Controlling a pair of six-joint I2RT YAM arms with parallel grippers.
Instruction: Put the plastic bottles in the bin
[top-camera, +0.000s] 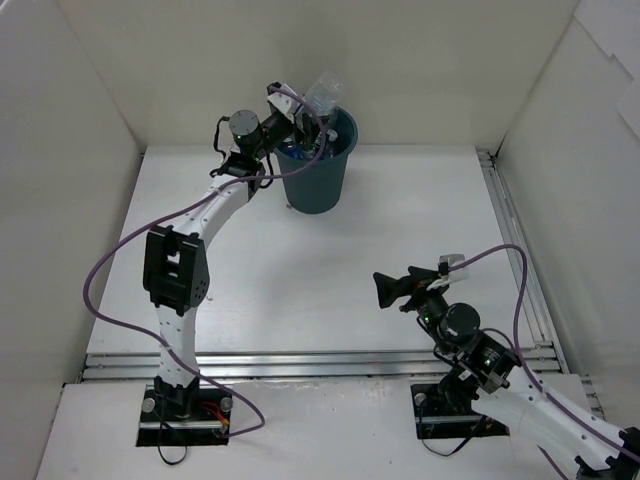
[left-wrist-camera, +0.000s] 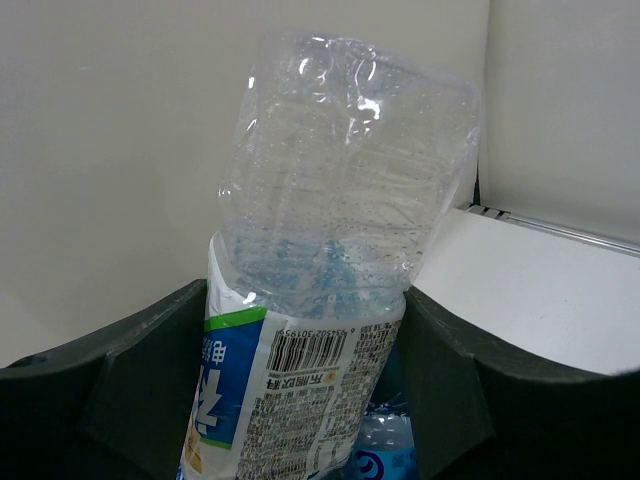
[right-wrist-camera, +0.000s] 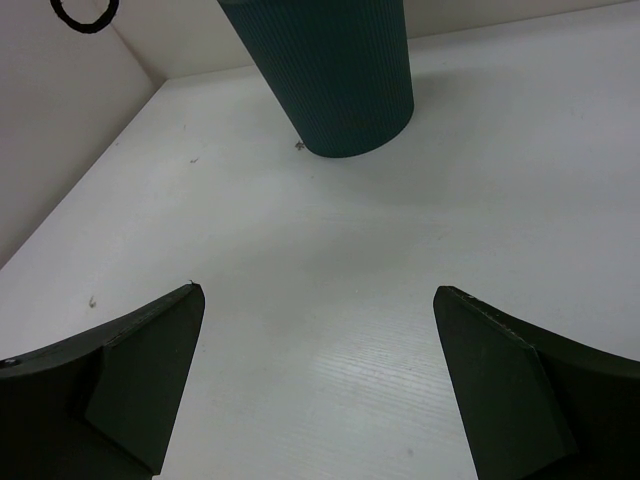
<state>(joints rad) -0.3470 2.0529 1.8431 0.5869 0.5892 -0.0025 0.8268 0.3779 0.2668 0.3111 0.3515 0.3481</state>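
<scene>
The dark teal bin stands at the back of the table; its ribbed wall also shows in the right wrist view. My left gripper is over the bin's rim, shut on a clear crinkly plastic bottle with a blue, green and white label. In the left wrist view the bottle sits base-up between my fingers. Another bottle with a blue label lies below it inside the bin. My right gripper is open and empty above the table at the front right.
White walls enclose the table on the left, back and right. A metal rail runs along the right edge and another along the front edge. The left arm's purple cable loops out to the left.
</scene>
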